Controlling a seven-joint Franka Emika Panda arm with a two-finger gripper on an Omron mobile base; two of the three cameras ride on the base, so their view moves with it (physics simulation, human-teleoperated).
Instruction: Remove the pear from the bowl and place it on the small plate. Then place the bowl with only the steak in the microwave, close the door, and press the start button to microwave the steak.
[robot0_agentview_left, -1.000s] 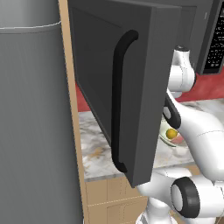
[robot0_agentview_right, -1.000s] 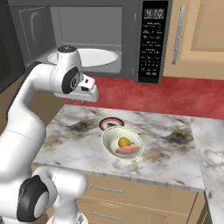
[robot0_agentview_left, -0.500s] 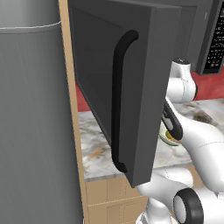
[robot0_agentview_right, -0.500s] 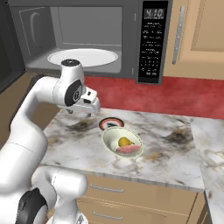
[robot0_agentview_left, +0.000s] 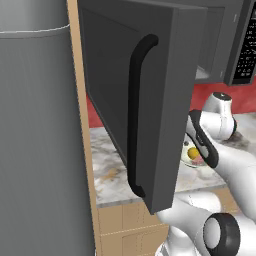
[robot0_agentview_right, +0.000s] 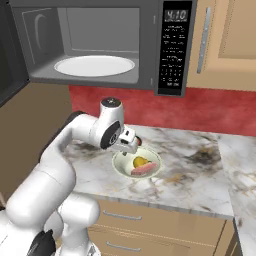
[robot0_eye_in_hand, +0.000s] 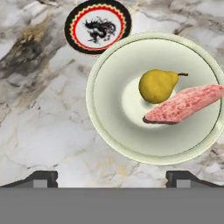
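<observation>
The two-finger gripper (robot0_eye_in_hand: 112, 177) hangs above the marbled worktop (robot0_agentview_right: 200, 175), jaws spread wide, holding nothing. Just beyond it, around the middle of the worktop's depth, sits the pale greenish-white bowl (robot0_eye_in_hand: 109, 109) containing the small yellow pear (robot0_eye_in_hand: 156, 85), touching the pinkish-red steak (robot0_eye_in_hand: 183, 105). The small red-rimmed plate (robot0_eye_in_hand: 97, 26) lies just behind the bowl. Above, the dark grey microwave (robot0_agentview_right: 150, 45) stands with its door (robot0_agentview_left: 150, 100) open.

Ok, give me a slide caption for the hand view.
Open gripper above the counter, looking down on the bowl holding pear and steak, small plate beside it.
</observation>
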